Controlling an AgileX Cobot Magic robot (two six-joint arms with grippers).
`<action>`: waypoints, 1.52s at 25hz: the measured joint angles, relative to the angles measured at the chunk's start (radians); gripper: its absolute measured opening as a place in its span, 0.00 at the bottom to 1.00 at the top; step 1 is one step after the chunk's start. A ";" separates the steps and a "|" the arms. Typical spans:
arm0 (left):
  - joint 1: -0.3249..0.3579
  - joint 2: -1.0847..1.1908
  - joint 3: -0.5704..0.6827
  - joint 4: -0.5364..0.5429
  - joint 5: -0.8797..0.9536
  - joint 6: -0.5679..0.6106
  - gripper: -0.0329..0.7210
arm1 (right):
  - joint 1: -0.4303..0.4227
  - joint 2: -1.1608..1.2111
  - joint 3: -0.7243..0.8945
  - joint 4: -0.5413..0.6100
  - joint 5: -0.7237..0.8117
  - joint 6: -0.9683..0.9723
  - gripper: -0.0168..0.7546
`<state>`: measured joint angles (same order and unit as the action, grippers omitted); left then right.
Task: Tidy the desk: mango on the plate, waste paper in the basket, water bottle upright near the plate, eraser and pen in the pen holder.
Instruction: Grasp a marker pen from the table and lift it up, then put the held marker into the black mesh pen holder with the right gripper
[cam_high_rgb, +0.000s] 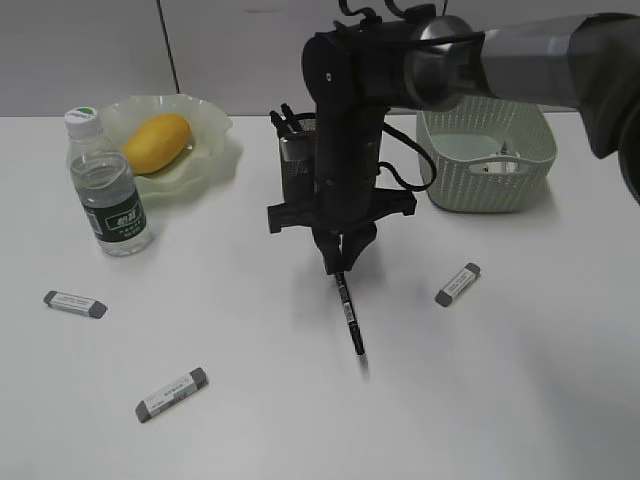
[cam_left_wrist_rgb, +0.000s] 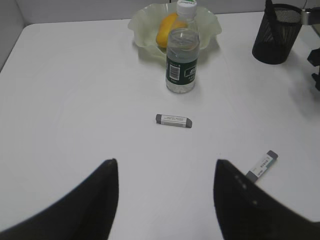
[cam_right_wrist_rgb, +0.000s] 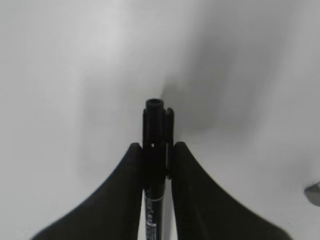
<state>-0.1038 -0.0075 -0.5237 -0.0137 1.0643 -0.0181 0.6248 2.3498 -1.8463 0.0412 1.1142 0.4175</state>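
My right gripper (cam_high_rgb: 340, 265) is shut on a black pen (cam_high_rgb: 349, 318) and holds it slanting down above the desk (cam_high_rgb: 300, 420). In the right wrist view the pen (cam_right_wrist_rgb: 154, 120) sits between the jaws (cam_right_wrist_rgb: 155, 146). The pen holder (cam_high_rgb: 292, 155) stands behind that arm, partly hidden; it also shows in the left wrist view (cam_left_wrist_rgb: 276, 35). The mango (cam_high_rgb: 155, 141) lies on the plate (cam_high_rgb: 215, 150). The water bottle (cam_high_rgb: 108, 185) stands upright beside the plate. Three erasers (cam_high_rgb: 75, 303) (cam_high_rgb: 172, 393) (cam_high_rgb: 458, 284) lie on the desk. My left gripper (cam_left_wrist_rgb: 165, 167) is open and empty. I cannot make out the waste paper.
The basket (cam_high_rgb: 487, 160) stands at the back right. In the left wrist view the bottle (cam_left_wrist_rgb: 182, 55) stands in front of the plate (cam_left_wrist_rgb: 142, 27), with one eraser (cam_left_wrist_rgb: 173, 120) ahead and another (cam_left_wrist_rgb: 261, 166) by the right jaw.
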 joint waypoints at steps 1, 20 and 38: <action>0.000 0.000 0.000 0.000 0.000 0.000 0.65 | 0.013 -0.002 0.000 -0.003 0.000 -0.002 0.22; 0.000 0.000 0.000 0.000 0.000 0.000 0.64 | 0.083 -0.421 0.415 0.061 -0.507 -0.381 0.22; 0.000 0.000 0.000 -0.001 0.000 0.000 0.63 | -0.014 -0.573 0.641 0.068 -1.465 -0.418 0.21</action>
<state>-0.1038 -0.0075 -0.5237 -0.0148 1.0643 -0.0181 0.6110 1.7772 -1.2054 0.1092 -0.3510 0.0000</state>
